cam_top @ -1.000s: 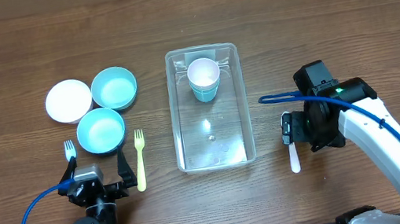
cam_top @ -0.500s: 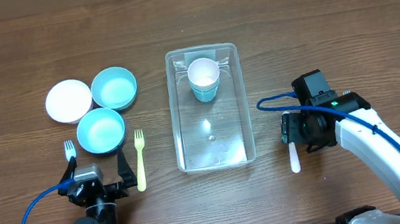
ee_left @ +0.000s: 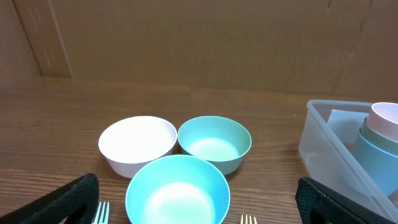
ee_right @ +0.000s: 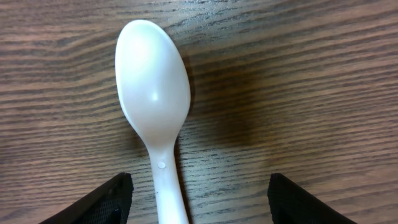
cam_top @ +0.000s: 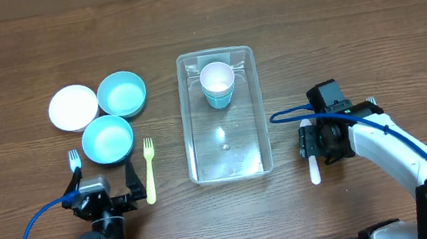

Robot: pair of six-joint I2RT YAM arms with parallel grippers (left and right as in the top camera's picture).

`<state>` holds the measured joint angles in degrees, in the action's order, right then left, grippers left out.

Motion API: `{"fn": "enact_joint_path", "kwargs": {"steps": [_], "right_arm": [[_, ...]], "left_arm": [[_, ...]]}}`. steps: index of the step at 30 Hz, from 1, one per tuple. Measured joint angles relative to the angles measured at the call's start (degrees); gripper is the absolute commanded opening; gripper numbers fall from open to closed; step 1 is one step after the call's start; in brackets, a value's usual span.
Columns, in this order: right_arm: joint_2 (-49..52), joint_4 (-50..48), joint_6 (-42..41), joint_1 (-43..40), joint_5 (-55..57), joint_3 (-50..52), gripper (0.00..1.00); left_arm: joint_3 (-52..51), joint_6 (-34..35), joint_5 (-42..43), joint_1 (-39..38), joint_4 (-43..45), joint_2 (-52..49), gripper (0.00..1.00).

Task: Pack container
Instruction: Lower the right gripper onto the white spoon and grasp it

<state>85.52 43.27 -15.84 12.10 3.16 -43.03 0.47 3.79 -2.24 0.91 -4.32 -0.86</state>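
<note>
Container (cam_top: 226, 147): table centre, stacked cups (cam_top: 217, 83) at its far end.
Right gripper (ee_right: 200, 202): fingers wide, straddling white spoon (ee_right: 153, 106), right of container.
Left gripper (cam_top: 103, 185): fingers wide, near-left.

Even bright light; soft shadows; sharp focus; faint glare on spoon (ee_right: 153, 99).

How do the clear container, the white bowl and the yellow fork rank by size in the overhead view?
Largest: clear container. Then: white bowl. Smallest: yellow fork, long but very thin.
</note>
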Motion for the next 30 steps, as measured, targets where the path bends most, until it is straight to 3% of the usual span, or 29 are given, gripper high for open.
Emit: {"fn": "enact_joint_path", "kwargs": {"steps": [14,20,30], "right_arm": [[0.17,-1.62,0.68,0.0,-0.22,2.05,0.68],[0.22,-3.19,0.92,0.0,-0.22,2.71,0.44],[0.22,-3.17,1.14,0.0,-0.2,2.93,0.18]], "left_arm": [[0.0,0.0,0.0,0.0,0.0,0.0,1.0],[0.0,0.0,0.0,0.0,0.0,0.0,1.0],[0.0,0.0,0.0,0.0,0.02,0.0,1.0]]}}
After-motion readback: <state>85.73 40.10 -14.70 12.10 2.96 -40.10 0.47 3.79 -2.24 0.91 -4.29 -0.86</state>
